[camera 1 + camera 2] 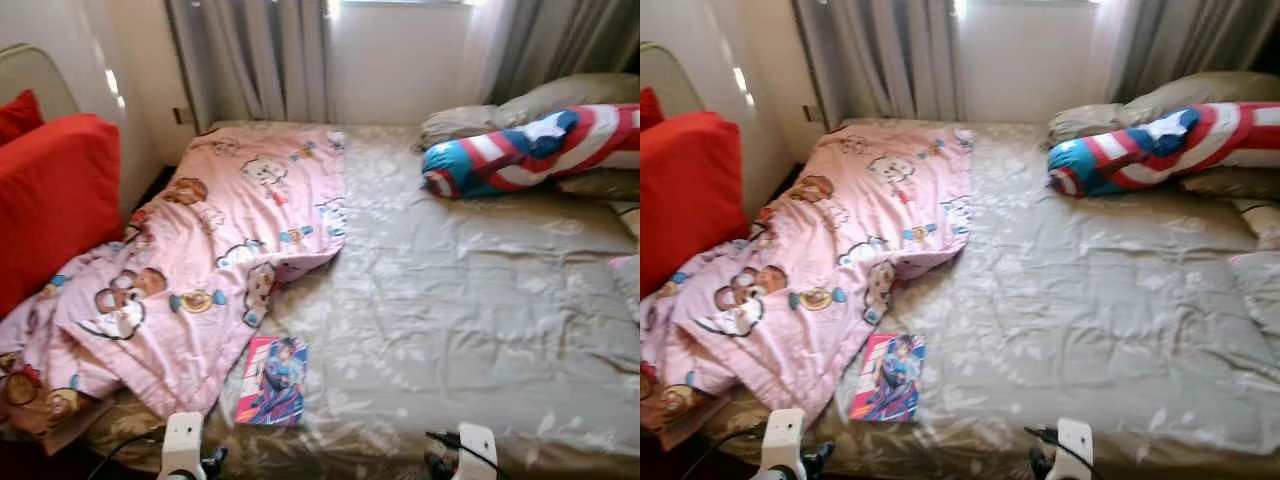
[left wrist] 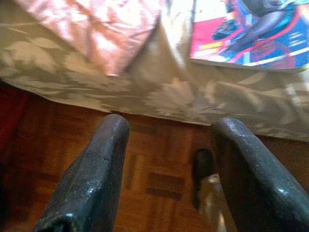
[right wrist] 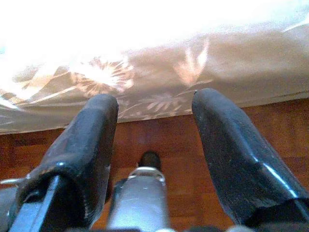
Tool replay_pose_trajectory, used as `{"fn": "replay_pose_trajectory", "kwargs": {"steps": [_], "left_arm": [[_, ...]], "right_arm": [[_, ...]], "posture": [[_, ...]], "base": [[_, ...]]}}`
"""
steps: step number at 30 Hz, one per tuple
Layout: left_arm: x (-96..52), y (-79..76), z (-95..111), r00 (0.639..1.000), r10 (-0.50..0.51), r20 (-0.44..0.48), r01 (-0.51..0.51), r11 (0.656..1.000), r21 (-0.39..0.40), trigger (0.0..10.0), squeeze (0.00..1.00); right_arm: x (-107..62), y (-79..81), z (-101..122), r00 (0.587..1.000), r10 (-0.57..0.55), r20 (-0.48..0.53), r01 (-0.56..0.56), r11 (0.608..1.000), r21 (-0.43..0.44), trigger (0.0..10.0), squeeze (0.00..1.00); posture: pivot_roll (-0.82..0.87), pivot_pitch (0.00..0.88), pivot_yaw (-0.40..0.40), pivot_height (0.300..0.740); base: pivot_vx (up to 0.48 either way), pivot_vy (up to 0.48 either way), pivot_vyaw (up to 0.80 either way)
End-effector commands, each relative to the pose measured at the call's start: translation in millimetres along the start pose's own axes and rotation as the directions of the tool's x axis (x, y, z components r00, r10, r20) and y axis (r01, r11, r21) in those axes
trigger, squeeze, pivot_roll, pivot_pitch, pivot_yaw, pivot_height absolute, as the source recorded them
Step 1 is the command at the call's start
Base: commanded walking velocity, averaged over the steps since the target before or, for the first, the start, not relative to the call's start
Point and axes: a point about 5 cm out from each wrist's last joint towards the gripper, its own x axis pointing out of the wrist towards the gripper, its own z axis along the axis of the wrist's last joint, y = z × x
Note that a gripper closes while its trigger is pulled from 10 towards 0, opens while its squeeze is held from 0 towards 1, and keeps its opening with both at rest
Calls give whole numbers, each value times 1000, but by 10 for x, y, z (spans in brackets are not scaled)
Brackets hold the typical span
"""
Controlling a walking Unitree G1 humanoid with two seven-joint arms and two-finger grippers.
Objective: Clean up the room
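Both jaws stand wide: your left gripper (image 2: 166, 145) and right gripper (image 3: 154, 125) hang over wood floor (image 2: 145, 164) at the bed's (image 1: 480, 300) near edge, by the magazine (image 1: 272, 381).

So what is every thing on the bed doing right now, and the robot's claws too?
Pink blanket: crumpled, heaped on the bed's left side, one corner folded back.
Magazine: closed, lying flat by the near edge.
Striped bolster: lying on its side by the pillows.
Bed sheet: spread out, wrinkled.
Curtains: parted.
Left gripper: open, holding nothing.
Right gripper: open, holding nothing.
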Motion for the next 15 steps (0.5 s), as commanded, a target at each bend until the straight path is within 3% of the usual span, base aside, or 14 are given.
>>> {"fn": "replay_pose_trajectory", "kwargs": {"steps": [1,15], "left_arm": [[-1,-23,-21,1000,-3,-9,2,1000,-17,10000,0],[0,-22,-14,1000,-1,-6,1,1000,-17,10000,0]], "right_arm": [[-26,-45,-99,999,-14,-34,14,1000,10,10000,0],[-27,-36,-106,999,-9,-38,9,1000,-11,10000,0]], "posture": [[12,23,6,740],[13,29,8,740]], "base": [[0,368,0],[0,368,0]]}}
